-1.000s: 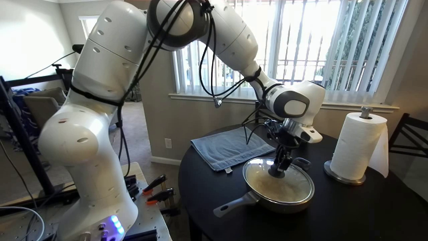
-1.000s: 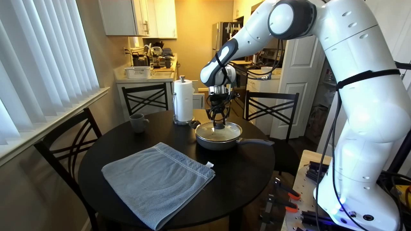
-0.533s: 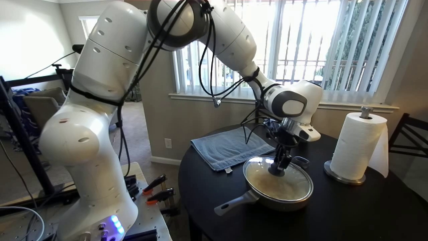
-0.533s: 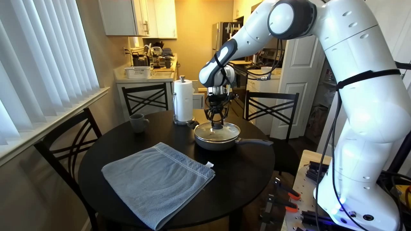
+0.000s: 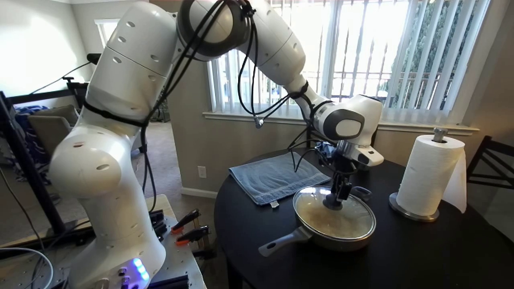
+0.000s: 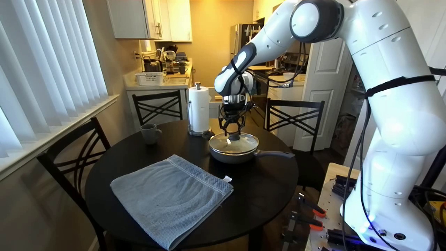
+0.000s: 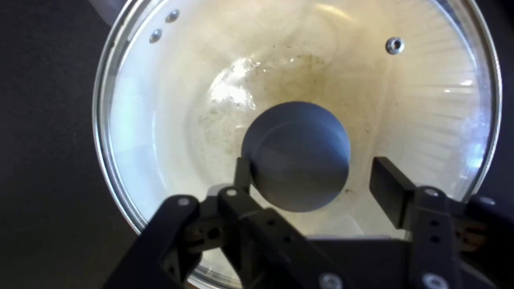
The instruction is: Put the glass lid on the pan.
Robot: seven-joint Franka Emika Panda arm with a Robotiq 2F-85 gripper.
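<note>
"What's around the pan (image 6: 231, 158)?"

"In an exterior view, a folded blue towel (image 6: 170, 198) lies front-left of it, a paper-towel roll (image 6: 199, 109) stands behind it, and a grey mug (image 6: 149, 134) sits off to its left."

"And on it?"

"The glass lid (image 5: 346, 223). The gripper (image 7: 311, 176) is in the way above, fingers (image 7: 388, 190) spread either side of the lid's dark knob (image 7: 296, 156), one clear of it."

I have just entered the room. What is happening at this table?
A white robot arm has its open black gripper at the round dark knob of a clear, metal-rimmed glass lid. The lid lies on the cream-lined grey frying pan and looks seated. The knob shows between the fingers, one plainly apart from it, so it is not gripped.
</note>
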